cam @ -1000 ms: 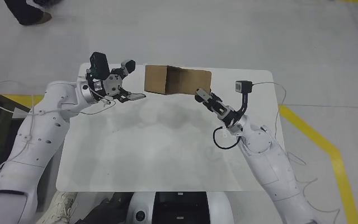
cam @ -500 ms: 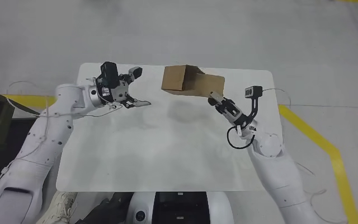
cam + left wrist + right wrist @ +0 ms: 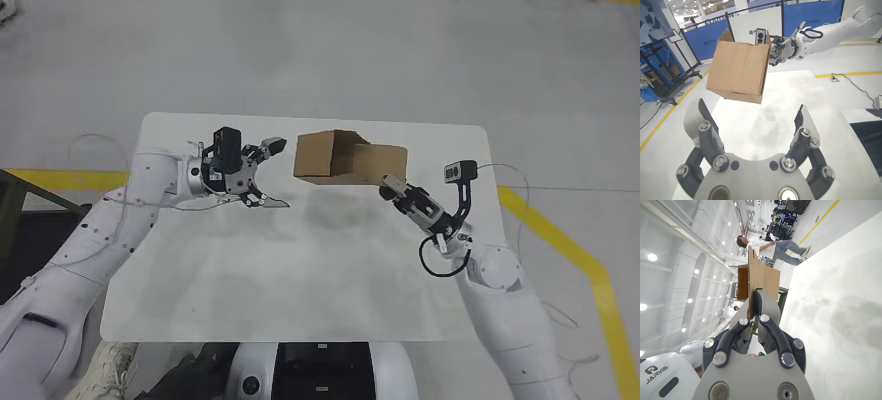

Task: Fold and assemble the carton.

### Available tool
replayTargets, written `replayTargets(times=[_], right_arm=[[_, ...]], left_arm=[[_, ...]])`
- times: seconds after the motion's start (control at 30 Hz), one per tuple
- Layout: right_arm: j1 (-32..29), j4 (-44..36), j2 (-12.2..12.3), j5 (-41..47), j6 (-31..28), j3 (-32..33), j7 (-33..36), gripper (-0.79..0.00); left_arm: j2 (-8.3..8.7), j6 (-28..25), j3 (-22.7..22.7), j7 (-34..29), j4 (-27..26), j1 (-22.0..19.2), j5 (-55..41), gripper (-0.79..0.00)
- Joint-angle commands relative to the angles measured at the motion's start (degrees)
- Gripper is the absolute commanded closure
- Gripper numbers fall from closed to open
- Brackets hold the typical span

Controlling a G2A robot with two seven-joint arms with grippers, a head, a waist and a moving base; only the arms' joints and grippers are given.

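Observation:
A brown cardboard carton hangs above the far part of the white table, squared up into a box with its flaps open. My right gripper is shut on the edge of one carton wall, holding it off the table. In the left wrist view the carton floats in front of my left gripper, a short way off. My left gripper is open with nothing between its fingers, just to the left of the carton.
The table's right edge runs close to the right arm. Yellow floor lines flank the table. Blue partition panels and a stand are in the room behind.
The right gripper has carried the carton to the right and a little nearer. The left gripper has followed it rightward across the table's far side, staying open.

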Motion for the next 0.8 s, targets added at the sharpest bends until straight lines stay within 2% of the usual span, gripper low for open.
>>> replayTargets(times=[0.0,0.2,0.37,0.77], right_arm=[[-0.47,-0.59,0.17,0.63,0.26,0.49,0.94,0.000],[-0.73,-0.68,0.38,3.86,1.19,0.32,4.42,0.000],[0.52,1.03,0.16,5.06,1.52,-1.45,5.08,0.000],[3.31,4.57,-0.47,8.85,1.05,-4.82,6.56,0.000]], left_arm=[[-0.07,0.00,2.85,2.00,1.43,-1.69,-0.76,-0.785],[-0.20,0.00,8.88,7.37,4.16,-5.78,-2.06,-0.785],[-0.44,0.00,12.69,7.41,4.79,-8.76,-5.25,-0.785],[-0.97,0.00,17.26,7.41,6.25,-11.65,-9.64,-0.785]])
